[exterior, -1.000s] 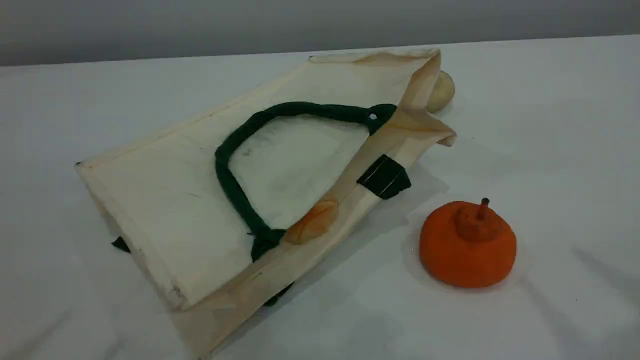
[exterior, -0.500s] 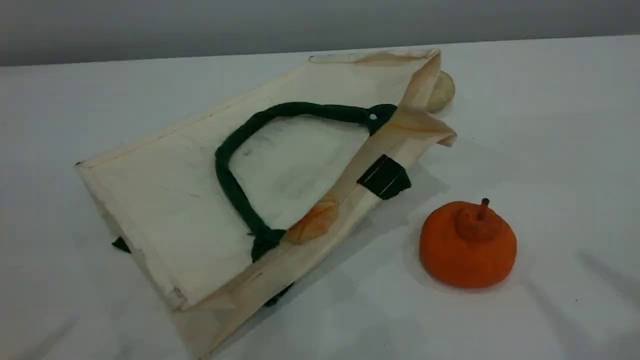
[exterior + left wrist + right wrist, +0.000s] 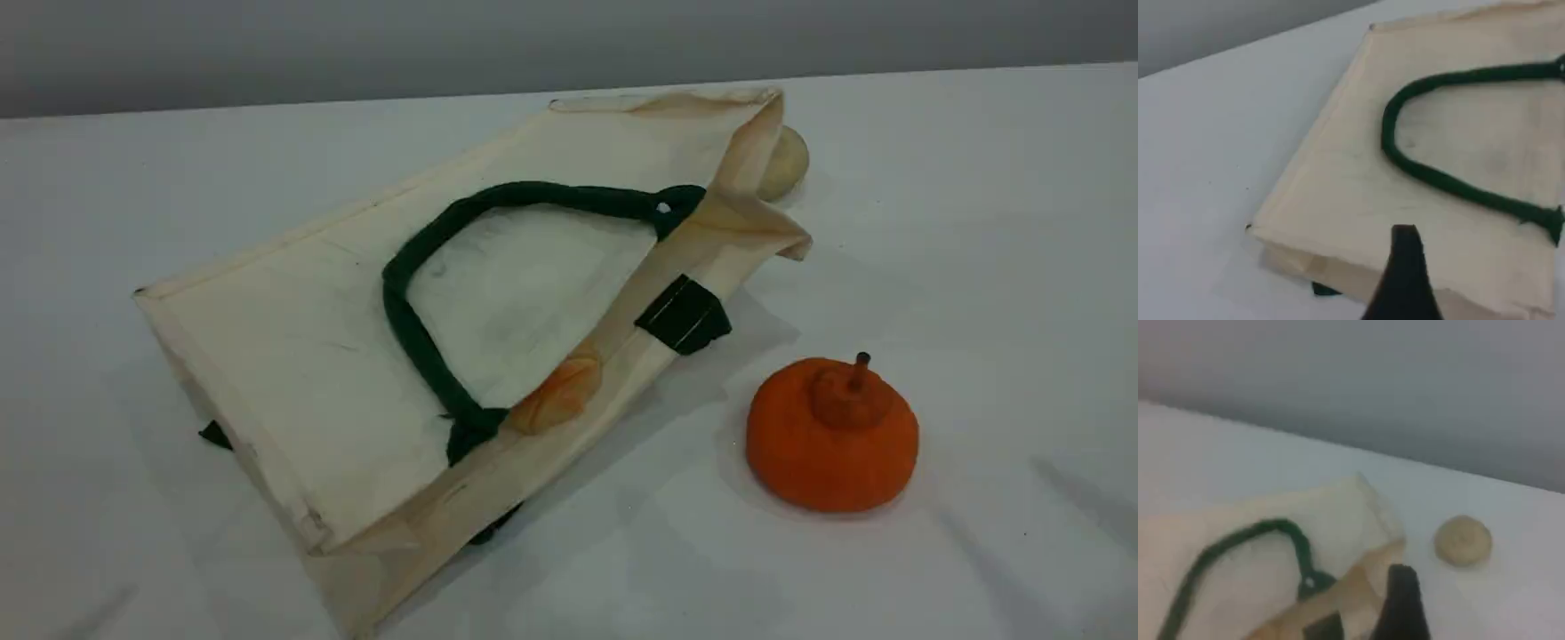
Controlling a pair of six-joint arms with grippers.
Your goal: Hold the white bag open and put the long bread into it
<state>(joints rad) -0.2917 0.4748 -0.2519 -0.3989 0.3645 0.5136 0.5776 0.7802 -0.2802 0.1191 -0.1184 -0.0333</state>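
Note:
The white bag (image 3: 356, 356) lies flat on its side across the table's middle, with its mouth toward the right. Its green handle (image 3: 418, 267) loops over the top panel. A golden-orange patch (image 3: 558, 397) shows at the mouth's edge; I cannot tell whether it is the long bread or a stain. Neither gripper appears in the scene view. In the left wrist view the left fingertip (image 3: 1406, 263) hovers above the bag (image 3: 1358, 200) near its bottom corner. In the right wrist view the right fingertip (image 3: 1402, 593) hangs over the bag's mouth end (image 3: 1338, 520). Nothing is held.
An orange pumpkin-like ball (image 3: 831, 436) sits on the table right of the bag's mouth. A small round beige bun (image 3: 785, 163) rests behind the bag's far corner and is also in the right wrist view (image 3: 1463, 540). A grey wall backs the table.
Bag, ball and bun stay put. Only faint shadows on the tabletop near the front edge shift slightly.

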